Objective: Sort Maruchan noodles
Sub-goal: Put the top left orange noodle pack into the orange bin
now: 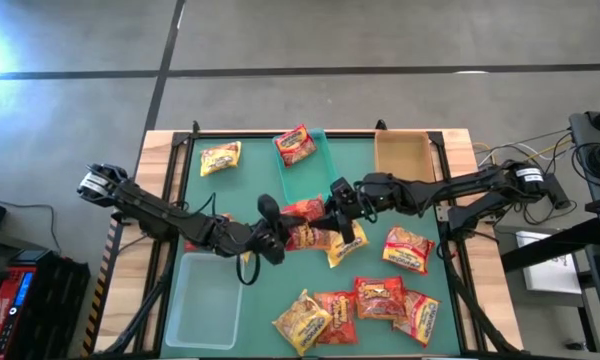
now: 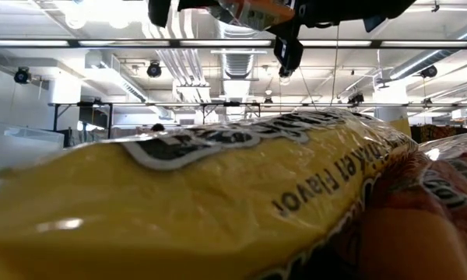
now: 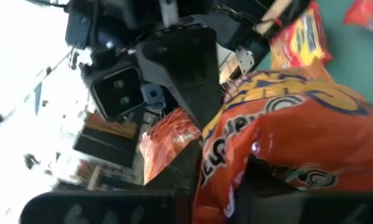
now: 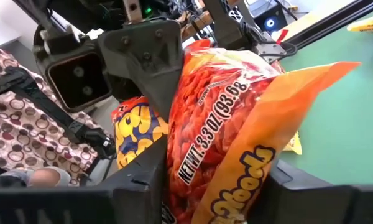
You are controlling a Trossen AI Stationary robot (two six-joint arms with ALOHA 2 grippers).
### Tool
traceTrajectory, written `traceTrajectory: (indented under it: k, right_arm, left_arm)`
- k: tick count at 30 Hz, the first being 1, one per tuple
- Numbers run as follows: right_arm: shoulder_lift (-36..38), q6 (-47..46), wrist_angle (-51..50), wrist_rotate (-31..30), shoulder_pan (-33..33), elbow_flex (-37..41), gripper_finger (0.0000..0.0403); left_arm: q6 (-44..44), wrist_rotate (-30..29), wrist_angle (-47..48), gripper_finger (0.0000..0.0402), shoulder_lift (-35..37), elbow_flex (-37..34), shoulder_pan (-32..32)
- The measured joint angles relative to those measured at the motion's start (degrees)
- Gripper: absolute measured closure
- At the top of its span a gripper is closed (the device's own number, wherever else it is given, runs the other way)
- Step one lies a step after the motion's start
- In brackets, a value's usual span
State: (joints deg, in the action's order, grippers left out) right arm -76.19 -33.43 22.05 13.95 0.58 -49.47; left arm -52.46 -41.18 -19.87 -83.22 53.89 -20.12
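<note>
Both my tools pinch one red packet [image 1: 305,212]: left tool [image 1: 277,243], right tool [image 1: 342,215]; opposing pulls could tear it.

Table [image 1: 435,210]: one.
Arms: two, one reaching in from each side of the table.
Grippers: two, the left gripper [image 1: 272,212] and the right gripper [image 1: 330,210], both just off the teal bin's end.
Bins: three, namely the teal bin [image 1: 315,172], a tan bin [image 1: 402,160] near it, and a clear bin [image 1: 200,300] well apart from it.
Maruchan noodles packets: ten countable from above, though overlaps make this uncertain.
Packets inside the teal bin: one [image 1: 295,145].
Packets beside the teal bin, on the left arm's side: one [image 1: 220,157].
Packets near the teal bin's end, around the grippers: four.
Packets heaped well apart from the teal bin: four.
Plainly yellow packets: three.
</note>
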Motion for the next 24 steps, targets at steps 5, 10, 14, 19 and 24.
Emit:
traceTrajectory:
  k: [5,10,14,19,24]
  right_arm:
    - [0.0,-0.2,-0.3,0.0,0.0,0.0,0.0288]
    - [0.0,-2.2,-0.8,0.0,-0.1,0.0,0.029]
    - [0.0,-3.0,-1.2,0.5,-1.1,0.0,0.0293]
    - [0.1,-3.2,-2.8,0.7,-2.1,0.0,0.0295]
    - [0.1,-3.2,-3.4,0.7,-2.3,0.0,0.0296]
  left_arm:
    - [1.7,-0.2,1.6,0.034,0.0,0.7,0.0]
    - [8.5,-0.2,3.5,0.0308,0.0,0.7,0.0]
    - [9.1,-0.9,3.4,0.0287,0.0,0.7,0.0]
    - [10.1,-1.2,3.5,0.0262,0.0,0.8,0.2]
    - [11.0,-1.1,3.4,0.0234,0.0,0.9,0.2]
